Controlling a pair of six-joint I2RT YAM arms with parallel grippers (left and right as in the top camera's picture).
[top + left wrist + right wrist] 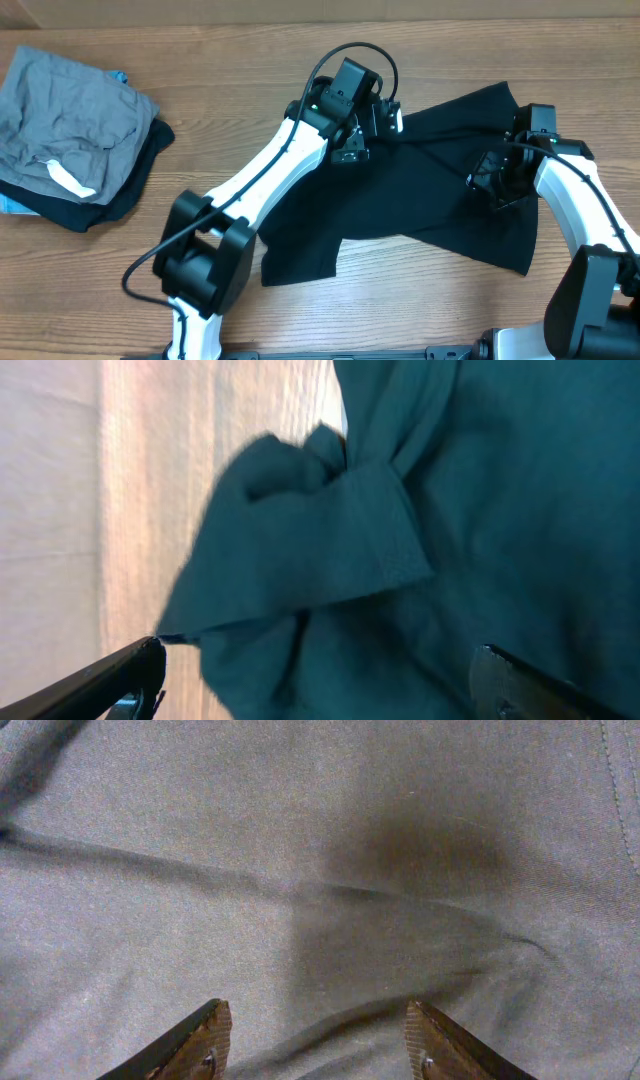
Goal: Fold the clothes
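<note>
Across the middle and right of the worktop (pixel 400 310) sprawls the black T-shirt (pixel 420 190), rumpled and not yet folded. The left fingers (pixel 130 672) stand wide apart at a bunched sleeve, gripping nothing. The right fingers (pixel 200 1042) hang only partly open over flat cloth, empty. A pinch that catches only loose folds would likely drag the shirt askew.
</note>
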